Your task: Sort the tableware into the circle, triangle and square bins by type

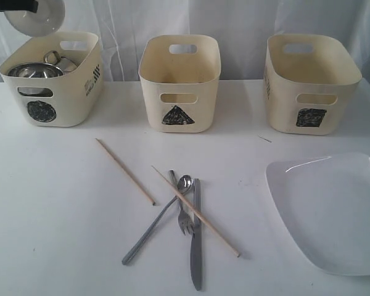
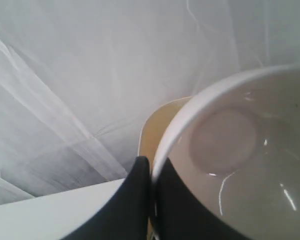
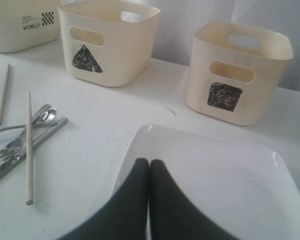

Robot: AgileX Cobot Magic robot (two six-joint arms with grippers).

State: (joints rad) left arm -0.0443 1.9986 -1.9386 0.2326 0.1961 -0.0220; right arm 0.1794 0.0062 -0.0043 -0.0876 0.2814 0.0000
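Observation:
My left gripper (image 2: 151,165) is shut on the rim of the small white bowl (image 2: 240,150), holding it tilted (image 1: 37,15) above the circle bin (image 1: 68,105). That bin holds a steel bowl (image 1: 34,71) and a steel mug (image 1: 60,61). On the table lie a wooden chopstick (image 1: 124,171) (image 1: 195,210), a spoon (image 1: 154,225), a fork (image 1: 184,219) and a knife (image 1: 197,246), crossed in a pile, and a second chopstick apart to the left. The large white plate (image 1: 333,209) rests at the front right. My right gripper (image 3: 149,162) is shut and empty over the plate's near edge (image 3: 215,180).
The triangle bin (image 1: 180,83) stands at the back centre and the square bin (image 1: 309,83) at the back right; I see nothing inside either. A white curtain hangs behind the bins. A tiny sliver (image 1: 264,139) lies near the square bin.

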